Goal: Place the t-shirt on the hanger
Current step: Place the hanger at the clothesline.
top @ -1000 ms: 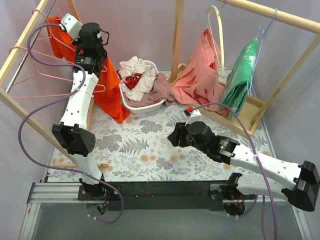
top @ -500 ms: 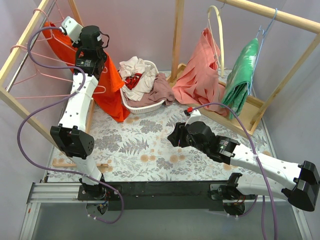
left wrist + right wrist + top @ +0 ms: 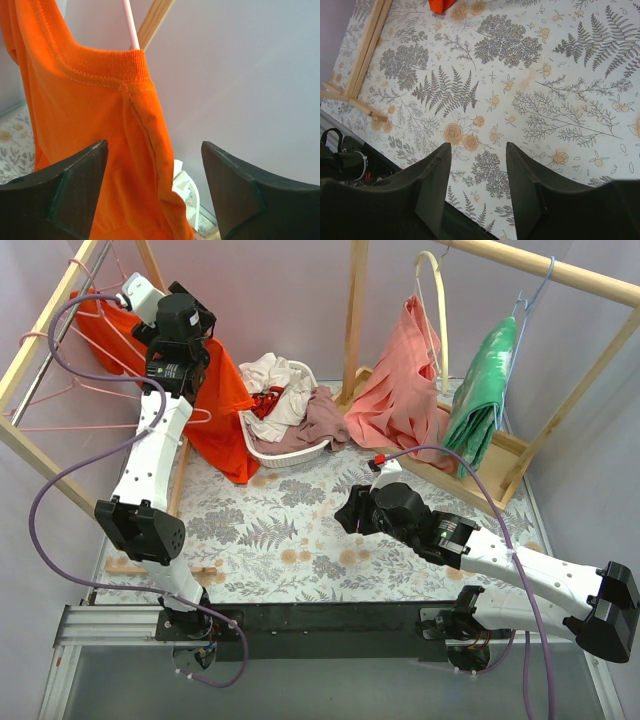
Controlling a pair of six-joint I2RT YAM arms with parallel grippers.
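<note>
The orange-red t-shirt hangs from the left wooden rail and drapes down to the table. In the left wrist view its ribbed collar and shoulder seam hang on the thin pink hanger, whose wire rises out of the neckline. My left gripper is up at the shirt's shoulder, open. Its jaws stand wide apart with the cloth loose between them, touching neither finger. My right gripper hovers low over the flowered tablecloth, open and empty.
More pink wire hangers hang on the left rail. A white basket of clothes sits mid-back. A salmon-pink garment on a cream hanger and a green garment hang on the right rack. A wooden post stands centre.
My left gripper has opened from shut and let go of the t-shirt, and its wrist has barely moved. The right arm has not moved.
</note>
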